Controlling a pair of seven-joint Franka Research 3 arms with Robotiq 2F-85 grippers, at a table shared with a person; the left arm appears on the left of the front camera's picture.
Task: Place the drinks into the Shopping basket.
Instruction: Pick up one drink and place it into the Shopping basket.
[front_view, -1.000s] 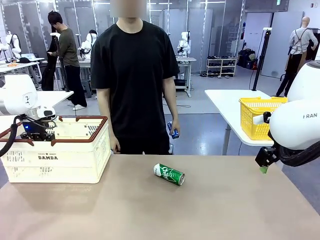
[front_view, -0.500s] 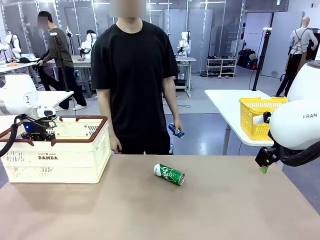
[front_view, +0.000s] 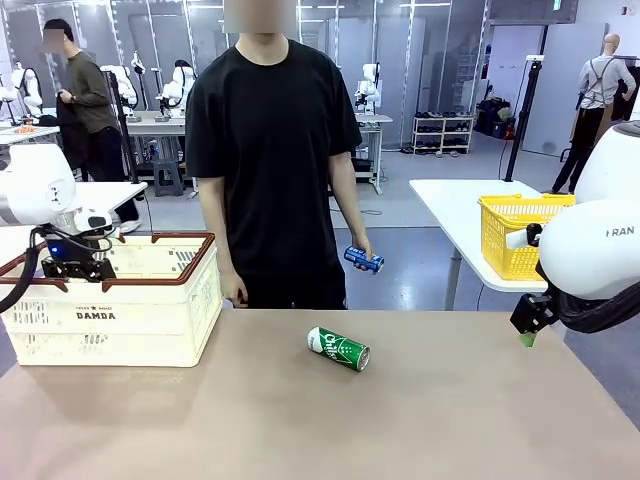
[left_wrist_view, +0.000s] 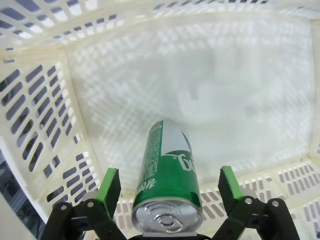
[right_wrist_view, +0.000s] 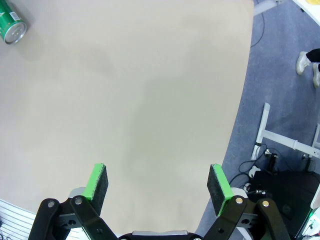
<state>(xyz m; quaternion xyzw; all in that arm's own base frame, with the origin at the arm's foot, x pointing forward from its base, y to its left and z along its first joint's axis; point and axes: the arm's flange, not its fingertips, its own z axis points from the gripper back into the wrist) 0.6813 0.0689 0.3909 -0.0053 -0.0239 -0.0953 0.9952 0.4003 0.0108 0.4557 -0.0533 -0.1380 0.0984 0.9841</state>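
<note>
Left side: my left gripper hung inside the Shopping basket, at the left end of the table. Its fingers were spread wide. One green can sat between the pads, lid toward the camera, with a gap on either side, so nothing was gripped. I could not tell whether it rested on the basket floor.

Centre: a second green can lay on its side on the bare table, well apart from the basket and from both grippers.

Just right of centre, beyond the far edge: the person's hand held the blue can level above the floor, not over the table.

Right side: my right gripper hovered at the table's right edge. Its pads were fully apart with nothing between them, only tabletop beneath.

Handling judgement: these cans look light, stiff and thin-walled, with a smooth printed skin, so they would be slippery and would dent under a hard squeeze. The lying one would likely roll if nudged. I would come down from above, jaws set across its long axis, and take hold at mid-body on the curved wall with moderate force. The blue one is slimmer, so the jaws would need to close further, again at mid-length.
</note>
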